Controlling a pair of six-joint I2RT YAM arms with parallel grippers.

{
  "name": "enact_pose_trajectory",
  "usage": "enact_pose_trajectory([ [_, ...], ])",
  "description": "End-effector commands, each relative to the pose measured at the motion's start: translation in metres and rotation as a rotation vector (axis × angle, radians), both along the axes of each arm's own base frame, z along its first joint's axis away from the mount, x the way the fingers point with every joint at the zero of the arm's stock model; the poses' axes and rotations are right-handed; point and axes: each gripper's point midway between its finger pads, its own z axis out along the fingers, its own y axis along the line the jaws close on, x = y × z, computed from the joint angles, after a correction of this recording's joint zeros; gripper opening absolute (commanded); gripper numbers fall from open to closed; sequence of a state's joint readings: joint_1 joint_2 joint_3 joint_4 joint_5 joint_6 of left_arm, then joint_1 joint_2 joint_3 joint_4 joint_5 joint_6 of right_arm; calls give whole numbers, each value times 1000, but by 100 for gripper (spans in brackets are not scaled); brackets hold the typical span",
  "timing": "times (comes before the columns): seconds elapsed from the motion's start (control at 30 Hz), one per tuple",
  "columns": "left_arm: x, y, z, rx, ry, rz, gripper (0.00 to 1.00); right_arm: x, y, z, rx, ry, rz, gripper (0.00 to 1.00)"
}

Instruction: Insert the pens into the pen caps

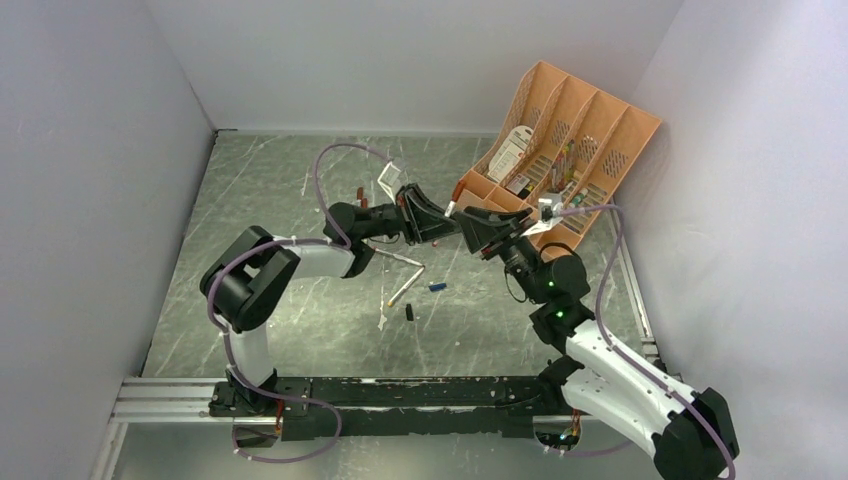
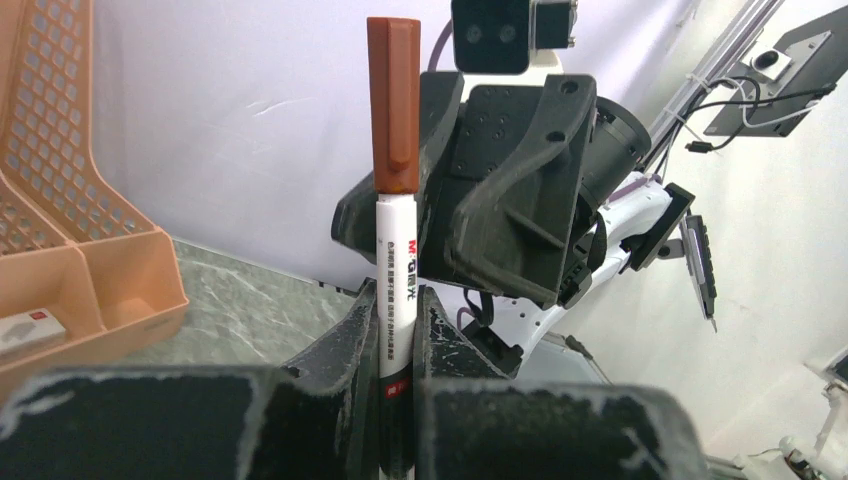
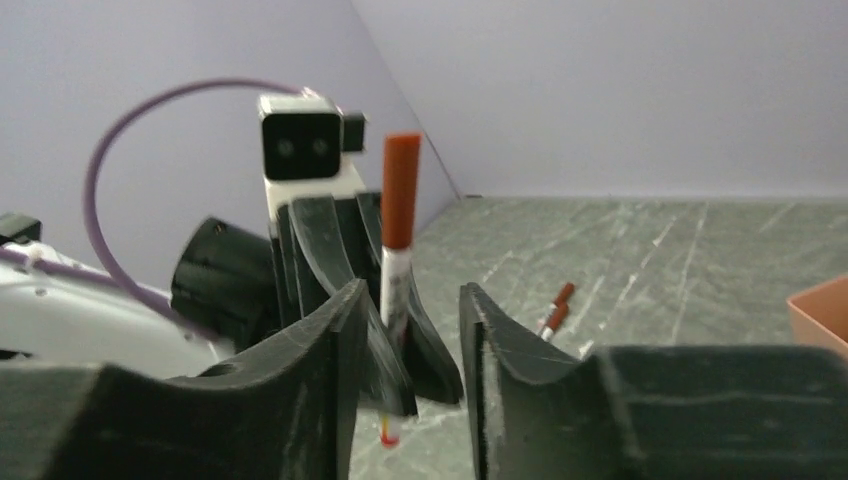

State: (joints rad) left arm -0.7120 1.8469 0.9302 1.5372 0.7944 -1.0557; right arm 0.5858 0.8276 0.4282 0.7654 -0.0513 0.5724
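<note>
Clamping the left jaws on the white pen (image 2: 396, 290), centre frame. Holding the right jaws open near its red-brown cap (image 3: 401, 190).

Soft even light, blurred foreground

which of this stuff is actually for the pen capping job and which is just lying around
For the job: pen with red-brown cap in the left hand; loose pens; blue cap; black cap.
Lying about: orange organizer tray; white packet in it.
</note>
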Motion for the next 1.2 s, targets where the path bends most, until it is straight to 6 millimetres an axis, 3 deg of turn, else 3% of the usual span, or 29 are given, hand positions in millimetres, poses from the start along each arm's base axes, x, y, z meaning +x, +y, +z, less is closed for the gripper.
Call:
enact_pose_trajectory([
  [0.0, -25, 21, 28, -104, -299, -99, 7, -4, -7, -15, -94, 18, -31, 41],
  [0.17, -25, 20, 9, -39, -349, -149, 7, -6, -15, -3, -139, -4, -70, 53],
  [0.3, -20, 17, -5, 11, -369, -119, 7, -2, -10, 14, -172, -19, -61, 61],
  [0.43, -10, 14, -13, 70, -382, -54, 7, 1, -4, 29, -158, -28, -45, 63],
  [0.6, -13, 16, -11, 72, -389, -54, 7, 5, 8, 27, -144, -16, 3, 62],
  [0.73, -13, 17, -11, 73, -384, -47, 7, 2, 17, 24, -130, -16, 56, 50],
  [0.93, -11, 16, -14, 73, -375, -45, 7, -2, 17, 19, -127, -13, 71, 0],
  [1.07, -9, 15, -6, 48, -365, -31, 7, -5, 18, 9, -144, 11, 85, 0],
  [1.17, -6, 14, 5, 23, -367, -27, 7, -6, 21, -9, -170, 58, 106, 0],
])
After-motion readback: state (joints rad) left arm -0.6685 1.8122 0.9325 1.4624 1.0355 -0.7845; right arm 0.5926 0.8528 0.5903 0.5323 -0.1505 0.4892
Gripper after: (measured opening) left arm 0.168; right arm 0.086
